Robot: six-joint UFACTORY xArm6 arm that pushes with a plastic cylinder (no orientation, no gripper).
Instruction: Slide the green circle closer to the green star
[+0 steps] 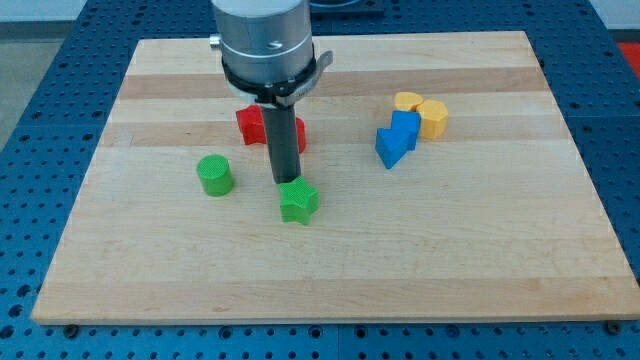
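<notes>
Rod-type tool, no jaws to open or close: my tip (pixel 288 181) sits at the top edge of the green star (pixel 299 202), seemingly touching it, though contact cannot be confirmed from this angle. It holds nothing. Rod is dark, straight and upright, hanging from a grey metallic cylindrical mount with a black collar. Green circle (pixel 214 175), a short cylinder with a ribbed surface, stands to the view's left of the tip and star, near but apart from both. Two red blocks lie behind the rod, partly hidden, so their shapes cannot be made out. At the view's right, well apart, two blue blocks (pixel 398 139) of angular form touch two yellow blocks (pixel 422 113), one hexagonal and one rounded. All rest on a pale wooden board (pixel 400 260) with lengthwise grain strips, over a blue perforated base (pixel 30 90).
</notes>
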